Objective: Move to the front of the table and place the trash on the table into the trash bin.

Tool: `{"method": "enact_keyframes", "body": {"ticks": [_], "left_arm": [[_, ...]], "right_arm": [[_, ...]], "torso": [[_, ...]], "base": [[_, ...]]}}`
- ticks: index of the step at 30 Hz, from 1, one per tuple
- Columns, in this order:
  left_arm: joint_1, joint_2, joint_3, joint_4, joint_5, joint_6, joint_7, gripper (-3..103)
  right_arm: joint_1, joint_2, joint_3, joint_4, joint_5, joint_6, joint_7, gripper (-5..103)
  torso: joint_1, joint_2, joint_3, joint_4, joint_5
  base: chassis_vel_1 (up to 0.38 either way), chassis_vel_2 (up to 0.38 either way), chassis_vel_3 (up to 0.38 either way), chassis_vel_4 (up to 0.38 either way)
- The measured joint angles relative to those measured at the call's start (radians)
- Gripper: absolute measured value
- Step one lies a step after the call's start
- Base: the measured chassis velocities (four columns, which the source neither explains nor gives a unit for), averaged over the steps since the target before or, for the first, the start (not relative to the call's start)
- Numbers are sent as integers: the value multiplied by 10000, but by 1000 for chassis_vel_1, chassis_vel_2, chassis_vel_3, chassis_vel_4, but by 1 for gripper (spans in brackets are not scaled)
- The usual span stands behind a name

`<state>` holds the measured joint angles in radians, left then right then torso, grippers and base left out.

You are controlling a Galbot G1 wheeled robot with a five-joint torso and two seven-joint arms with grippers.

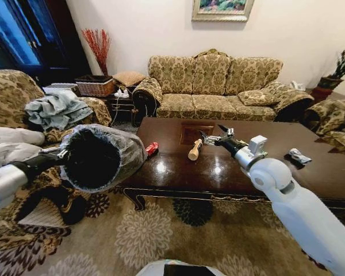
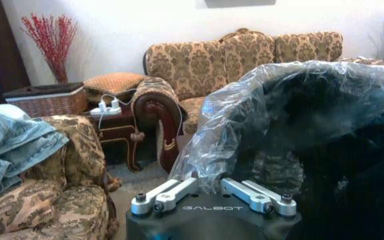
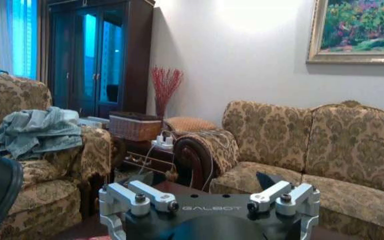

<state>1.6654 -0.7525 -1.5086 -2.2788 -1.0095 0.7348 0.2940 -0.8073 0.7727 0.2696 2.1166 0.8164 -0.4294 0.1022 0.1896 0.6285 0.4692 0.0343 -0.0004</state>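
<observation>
"GALBOT" marks both wrists: left gripper (image 1: 60, 153) grips trash bin (image 1: 98, 158), right gripper (image 1: 214, 135) spread wide.

Red can (image 1: 152, 149) (glossy brown table (image 1: 230, 172)).

Your right arm reaches forward from the lower right and out over the table (image 1: 230, 172), white forearm angled up to a silver wrist block. The right gripper (image 1: 214, 134) hangs above the table's centre, fingers spread wide apart with nothing between them (the black tips splay out clearly in the head view). Your left arm comes in low off the table's left end, forearm roughly level. The left gripper (image 1: 62, 153) is clamped on the rim of the trash bin (image 1: 98, 158), holding it tipped sideways just beside the table's left edge.
</observation>
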Motion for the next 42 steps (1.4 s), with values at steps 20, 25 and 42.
{"method": "enact_keyframes", "body": {"ticks": [20, 25, 42], "left_arm": [[0, 5, -1, 1, -1, 4, -11, 0], [0, 5, -2, 1, -2, 5, -11, 0], [0, 5, -1, 2, -2, 6, -12, 0]], "right_arm": [[-3, -5, 9, 5, -1, 2, -3, 100], [-3, -5, 9, 5, -1, 3, -3, 100], [-3, -5, 10, 5, -2, 6, -3, 100]], "torso": [[-9, -31, -15, 0, 4], [-10, -34, -17, 1, 4], [-13, -41, -21, 1, 4]], "base": [[0, 0, 0, 0], [0, 0, 0, 0], [0, 0, 0, 0]]}}
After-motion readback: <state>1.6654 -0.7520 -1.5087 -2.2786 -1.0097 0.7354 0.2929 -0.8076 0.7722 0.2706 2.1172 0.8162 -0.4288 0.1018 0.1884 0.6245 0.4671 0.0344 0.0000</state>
